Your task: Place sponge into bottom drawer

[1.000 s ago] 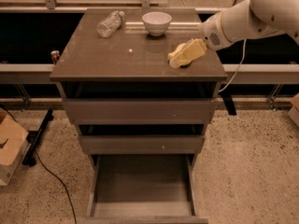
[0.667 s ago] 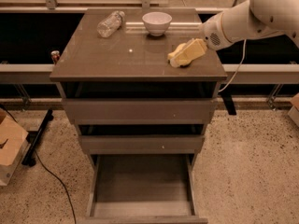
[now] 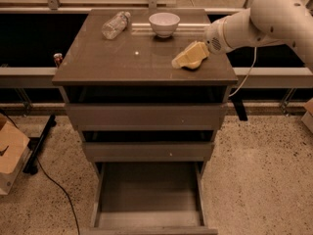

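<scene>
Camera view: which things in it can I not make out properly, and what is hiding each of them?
- Bottom drawer: its front is cut off by the lower picture edge.
- Small object beside the cabinet top's left edge: too small to identify.

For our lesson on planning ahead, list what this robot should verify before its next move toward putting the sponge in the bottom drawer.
1. Grey-brown bottom drawer pulled out, floor bare: ok.
2. Pale-yellow foam sponge at the cabinet top, right front: ok.
3. The end effector at the sponge's right end: ok.
4. Hold on sponge secure: cannot tell.
5. White bowl, clear plastic bottle apart from sponge: ok.
</scene>
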Available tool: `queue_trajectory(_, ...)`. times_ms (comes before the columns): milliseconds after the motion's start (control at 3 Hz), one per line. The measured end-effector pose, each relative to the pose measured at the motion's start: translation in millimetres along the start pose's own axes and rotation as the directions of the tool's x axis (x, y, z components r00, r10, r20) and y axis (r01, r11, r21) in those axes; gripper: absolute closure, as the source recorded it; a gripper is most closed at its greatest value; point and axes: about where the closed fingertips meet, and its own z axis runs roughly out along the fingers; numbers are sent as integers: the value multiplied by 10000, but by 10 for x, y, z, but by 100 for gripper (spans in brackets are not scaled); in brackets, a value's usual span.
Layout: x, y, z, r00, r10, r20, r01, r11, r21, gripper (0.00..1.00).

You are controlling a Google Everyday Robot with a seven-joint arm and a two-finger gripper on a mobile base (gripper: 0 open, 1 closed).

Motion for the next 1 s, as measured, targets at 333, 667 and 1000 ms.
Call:
queue_trajectory(333, 46, -283, 293, 9969, 475, 633, -499, 9981, 359, 0)
queue_trajectory(667, 287, -535, 422, 9858, 1325, 1035, -1417, 9861, 870, 0)
queue_trajectory(1000, 480, -664, 445, 9774, 1815, 1084, -1938, 9740, 1170, 0)
